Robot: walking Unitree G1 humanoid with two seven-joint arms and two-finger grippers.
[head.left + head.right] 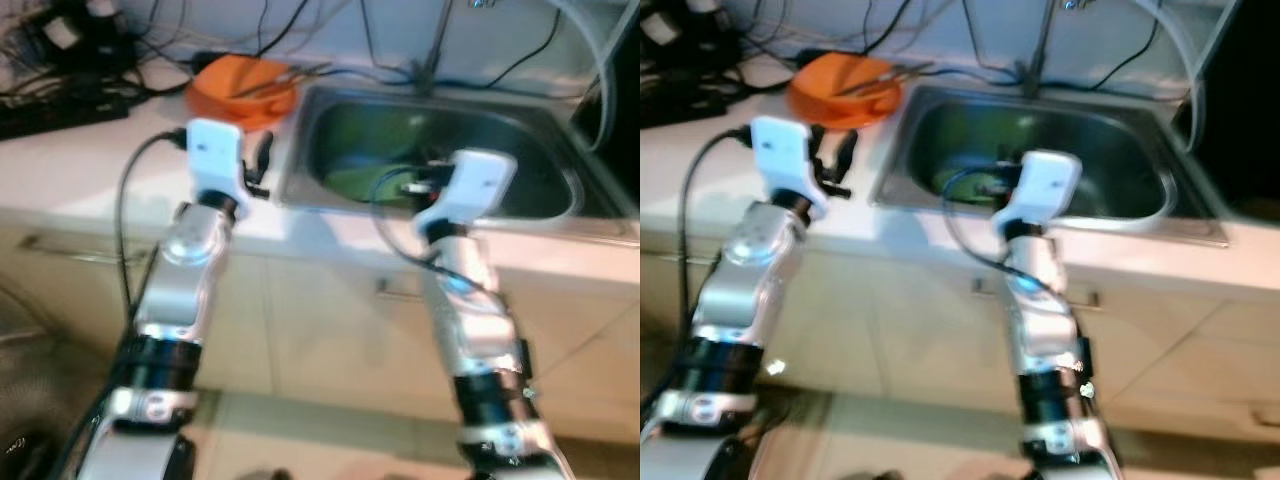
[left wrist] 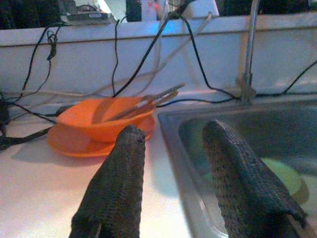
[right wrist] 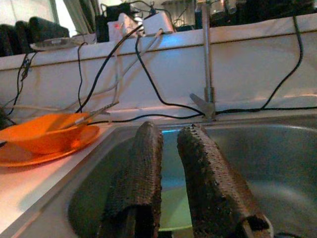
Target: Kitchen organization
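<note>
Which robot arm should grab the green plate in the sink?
Probably the right. The right gripper hangs over the sink, above the green plate. The left gripper is over the counter, nearer the orange bowl.

Bowl (image 1: 243,88) on counter (image 1: 80,160), left of sink (image 1: 540,150)

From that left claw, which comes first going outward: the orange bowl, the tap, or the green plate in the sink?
Judged from the left wrist view, left claw open over the counter edge:
1. Green plate, down in the sink, to the claw's right.
2. Orange bowl, ahead on the counter.
3. Tap, at the back wall.
Plate and bowl are close to call.
</note>
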